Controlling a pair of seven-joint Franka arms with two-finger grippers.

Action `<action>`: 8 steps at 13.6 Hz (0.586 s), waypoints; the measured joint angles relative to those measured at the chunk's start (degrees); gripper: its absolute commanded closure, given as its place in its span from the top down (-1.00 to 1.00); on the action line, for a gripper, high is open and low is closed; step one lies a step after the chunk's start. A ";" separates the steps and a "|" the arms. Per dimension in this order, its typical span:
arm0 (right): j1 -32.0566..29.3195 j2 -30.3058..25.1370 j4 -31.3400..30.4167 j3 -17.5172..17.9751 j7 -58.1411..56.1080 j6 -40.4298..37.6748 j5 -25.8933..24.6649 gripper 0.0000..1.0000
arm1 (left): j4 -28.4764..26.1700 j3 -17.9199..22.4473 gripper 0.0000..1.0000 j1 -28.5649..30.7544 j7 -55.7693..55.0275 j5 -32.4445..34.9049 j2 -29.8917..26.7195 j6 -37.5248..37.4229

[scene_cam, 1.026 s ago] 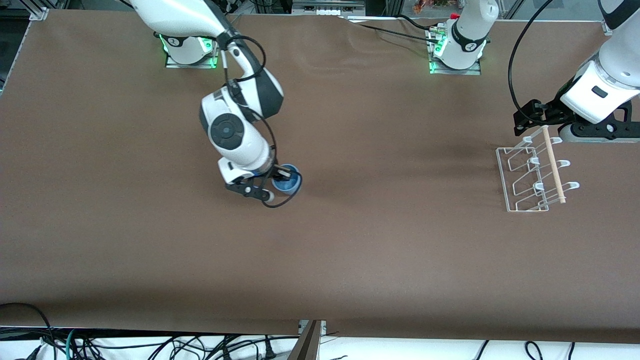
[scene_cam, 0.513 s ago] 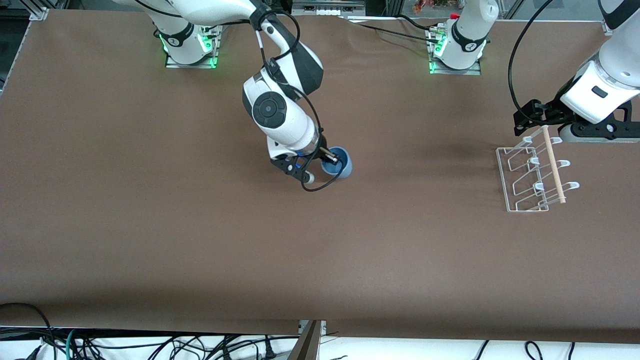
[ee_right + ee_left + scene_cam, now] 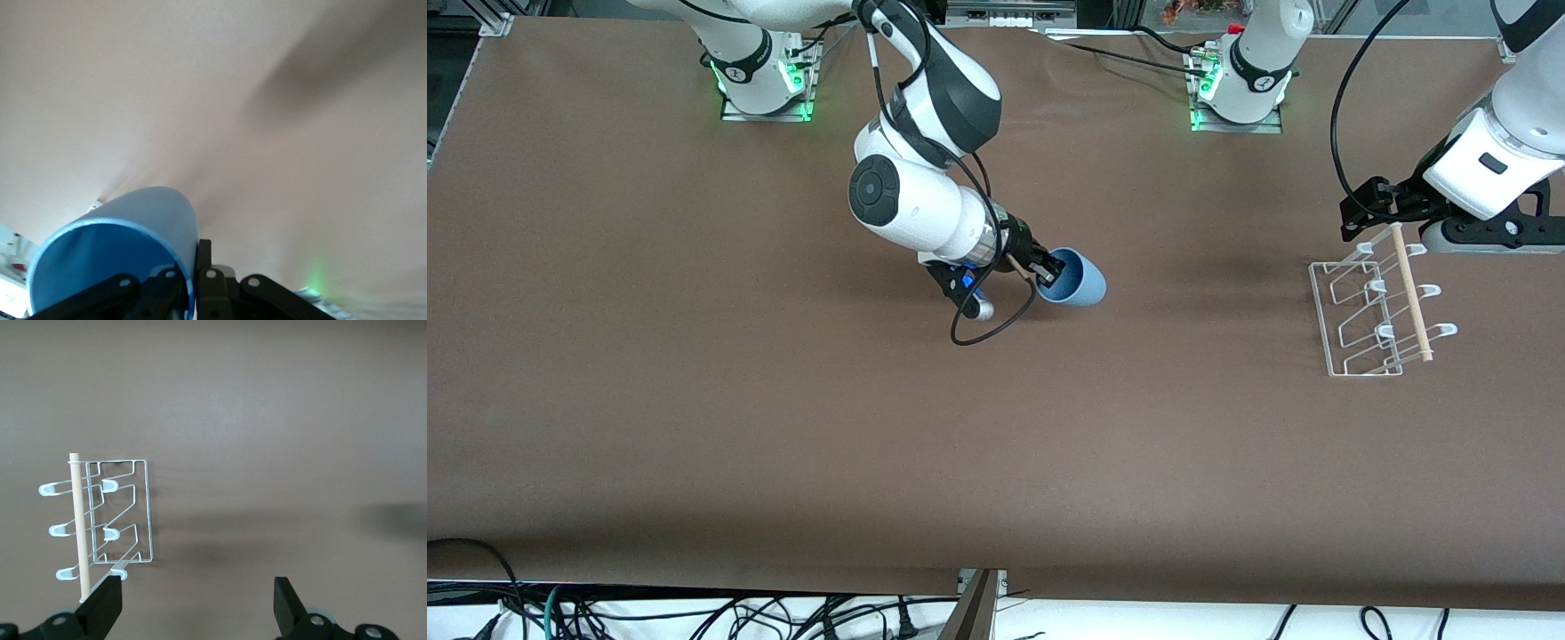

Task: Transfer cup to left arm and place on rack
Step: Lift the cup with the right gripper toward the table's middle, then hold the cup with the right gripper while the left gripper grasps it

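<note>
- I saw the light-blue cup (image 3: 1076, 279), tipped sideways, pinched by its rim in my right gripper (image 3: 1040, 267) over the mid-table.
- My left gripper (image 3: 197, 607) waited, fingers spread, over the rack (image 3: 1374, 307).

Light-blue tapered cup (image 3: 1073, 278), tilted on its side, rim clamped in the right gripper's (image 3: 1042, 268) closed jaws above the surface. White wire rack (image 3: 1374, 307) with wooden dowel stands upright just beside the left arm's (image 3: 1494, 164) wide-open jaws.
</note>
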 measured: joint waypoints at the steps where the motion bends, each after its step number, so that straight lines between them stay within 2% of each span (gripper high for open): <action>1: 0.00 0.00 0.87 0.00 1.62 0.00 0.71 -1.00 | 0.00 0.00 1.00 0.00 0.00 0.00 0.00 0.00; 4: 0.04 -0.01 3.40 0.02 5.07 -0.13 3.80 -1.00 | -0.01 0.03 1.00 0.01 0.02 -1.64 0.05 -0.06; 8: 0.97 -0.01 5.71 0.78 9.56 -0.25 4.21 -1.00 | -0.52 0.21 1.00 1.09 0.41 -14.14 4.16 -2.69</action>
